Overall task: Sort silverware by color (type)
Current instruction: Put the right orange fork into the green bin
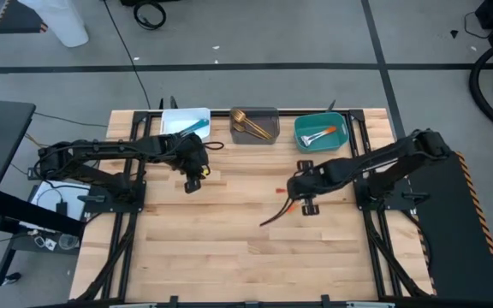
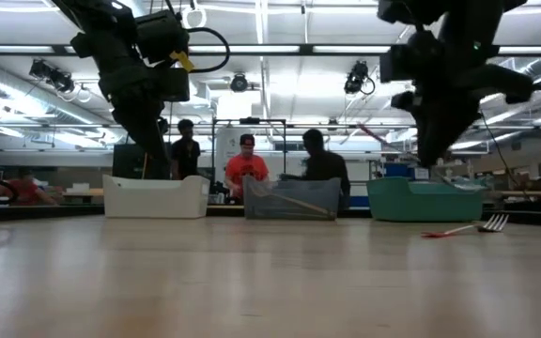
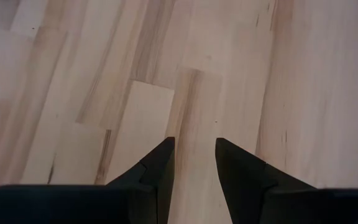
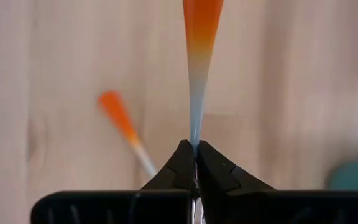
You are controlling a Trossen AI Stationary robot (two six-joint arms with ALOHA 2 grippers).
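Right end effector (image 4: 195,149) pinches the orange-handled utensil (image 4: 199,56) by its thin, light, slippery neck — left end effector (image 3: 194,155) hangs spread, empty.

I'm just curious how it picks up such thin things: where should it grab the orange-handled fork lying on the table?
Mid-handle, from straight above, fingers straddling it. The orange-handled fork lies flat on the table, slim, with bare wood on both sides.
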